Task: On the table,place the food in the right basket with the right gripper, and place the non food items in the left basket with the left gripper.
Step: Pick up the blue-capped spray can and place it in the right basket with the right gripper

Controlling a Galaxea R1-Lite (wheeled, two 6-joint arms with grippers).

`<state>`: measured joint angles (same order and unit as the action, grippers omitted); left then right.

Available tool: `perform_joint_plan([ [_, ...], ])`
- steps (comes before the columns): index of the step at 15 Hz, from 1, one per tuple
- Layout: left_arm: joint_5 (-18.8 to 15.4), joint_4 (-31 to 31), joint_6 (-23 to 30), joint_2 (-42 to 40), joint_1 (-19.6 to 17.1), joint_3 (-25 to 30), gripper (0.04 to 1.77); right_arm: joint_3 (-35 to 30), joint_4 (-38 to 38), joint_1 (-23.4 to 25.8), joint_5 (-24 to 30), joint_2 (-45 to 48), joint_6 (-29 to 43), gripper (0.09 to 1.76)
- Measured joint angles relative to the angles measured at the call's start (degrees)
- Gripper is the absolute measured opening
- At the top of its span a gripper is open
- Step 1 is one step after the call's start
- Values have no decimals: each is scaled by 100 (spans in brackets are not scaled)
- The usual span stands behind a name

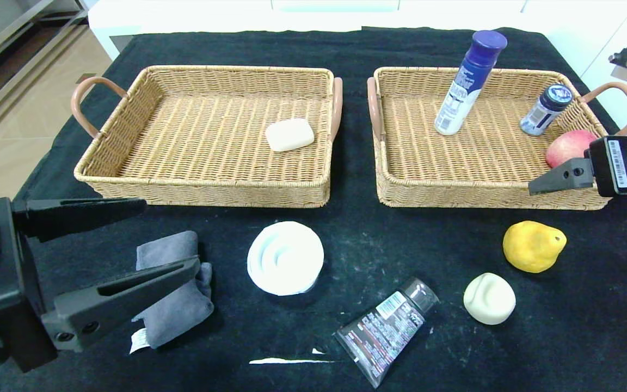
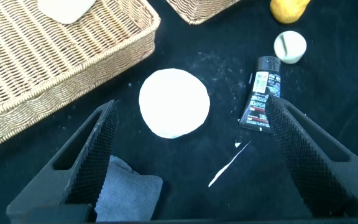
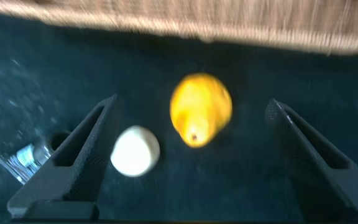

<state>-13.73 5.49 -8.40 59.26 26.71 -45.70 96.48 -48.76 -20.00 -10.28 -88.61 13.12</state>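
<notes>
Grey folded cloth [image 1: 174, 296] (white tag at its edge) lies rumpled.

I count two wicker baskets [image 1: 204, 188], two bottles [image 1: 468, 81], one soap bar [image 1: 289, 134], apple [image 1: 566, 146], pear [image 1: 533, 246], bun [image 1: 489, 298], tube [image 1: 387, 328], roll [image 1: 285, 257], cloth [image 1: 174, 305].

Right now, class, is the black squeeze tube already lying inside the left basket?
No, the black squeeze tube lies on the table, in front of the baskets.

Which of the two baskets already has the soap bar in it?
The left basket: a cream soap bar lies alone inside. The right basket holds bottles and a red fruit.
</notes>
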Motion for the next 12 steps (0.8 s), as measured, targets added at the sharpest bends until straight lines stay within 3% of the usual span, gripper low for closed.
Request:
perform_joint_plan([
  [3, 0, 0, 0, 6, 0, 11, 172, -65, -294, 6, -28, -20, 278, 170],
  [12, 0, -11, 0, 6, 0, 17, 172, -778, -247, 0, -217, -52, 811, 170],
])
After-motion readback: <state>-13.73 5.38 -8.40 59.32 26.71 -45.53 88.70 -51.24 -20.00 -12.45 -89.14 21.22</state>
